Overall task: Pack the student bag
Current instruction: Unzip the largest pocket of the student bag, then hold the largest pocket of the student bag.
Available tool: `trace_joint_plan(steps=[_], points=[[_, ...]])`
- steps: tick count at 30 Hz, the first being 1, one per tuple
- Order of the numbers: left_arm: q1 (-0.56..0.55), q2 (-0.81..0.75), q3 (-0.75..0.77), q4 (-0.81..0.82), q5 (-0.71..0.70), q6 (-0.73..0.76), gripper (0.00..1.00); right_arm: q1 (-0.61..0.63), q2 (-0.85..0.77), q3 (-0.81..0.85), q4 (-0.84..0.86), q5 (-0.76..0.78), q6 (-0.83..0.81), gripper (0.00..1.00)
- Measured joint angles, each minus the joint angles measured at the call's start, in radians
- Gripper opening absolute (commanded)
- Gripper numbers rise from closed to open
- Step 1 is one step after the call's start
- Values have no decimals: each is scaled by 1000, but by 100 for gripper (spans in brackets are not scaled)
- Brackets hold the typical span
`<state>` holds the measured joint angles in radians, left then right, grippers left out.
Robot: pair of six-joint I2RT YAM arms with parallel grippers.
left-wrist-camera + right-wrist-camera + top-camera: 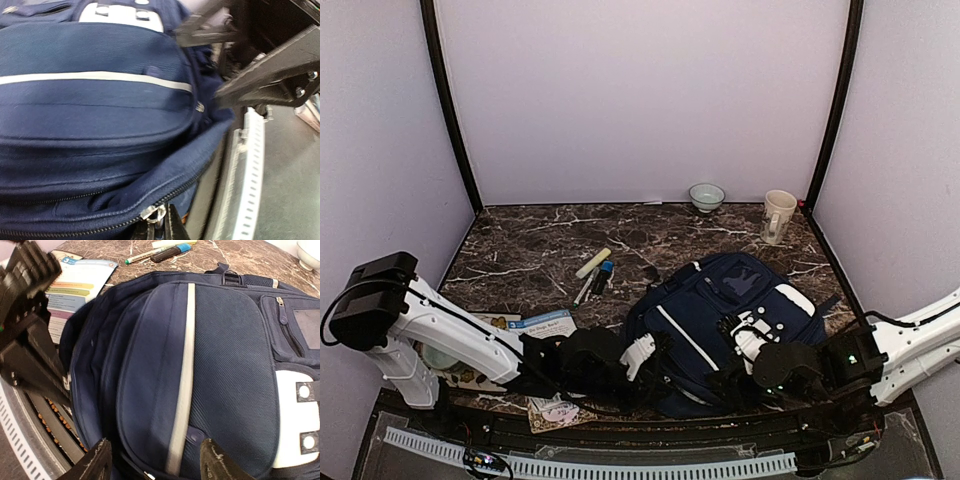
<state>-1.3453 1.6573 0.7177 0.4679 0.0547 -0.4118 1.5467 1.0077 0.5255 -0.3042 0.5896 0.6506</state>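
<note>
L hand [161, 227] at student bag [90, 110] zip [155, 214]

Dark, white-veined marble table [540, 240] with school things spread over it.

The navy student bag [720, 300] lies front up on the right half, toward the near edge. At the far edge stand a small pale bowl [706, 196] and, to its right, a cream mug [778, 216], both well apart from the bag. Left of the bag's top, a yellow highlighter [592, 263], a blue-capped marker [603, 276] and a thin white pen [583, 290] lie close together. A blue-headed booklet [542, 323] lies nearer, and a small pinkish card [556, 410] lies at the near edge.
</note>
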Motion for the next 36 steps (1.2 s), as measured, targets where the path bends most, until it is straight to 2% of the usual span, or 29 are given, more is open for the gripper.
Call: trace_joint_plan(steps=[5, 12, 23, 25, 29, 32, 36], points=[[-17, 59, 44, 30, 27, -8, 0, 5, -16, 7, 2, -42, -22, 70], [-16, 78, 52, 41, 55, -19, 0, 6, 48, 7, 71, -129, -52, 70], [-16, 78, 50, 56, 62, -19, 0, 8, 95, -57, 158, -150, -63, 70], [-16, 78, 48, 58, 63, -19, 0, 8, 94, -87, 198, -166, -66, 62], [-16, 78, 46, 58, 65, -19, 0, 3, 95, -124, 253, -183, -60, 34], [-16, 78, 46, 57, 64, -19, 0, -3, 105, -132, 285, -188, -47, 18], [-16, 76, 45, 51, 58, -19, 0, -8, 114, -136, 315, -197, -43, 6]])
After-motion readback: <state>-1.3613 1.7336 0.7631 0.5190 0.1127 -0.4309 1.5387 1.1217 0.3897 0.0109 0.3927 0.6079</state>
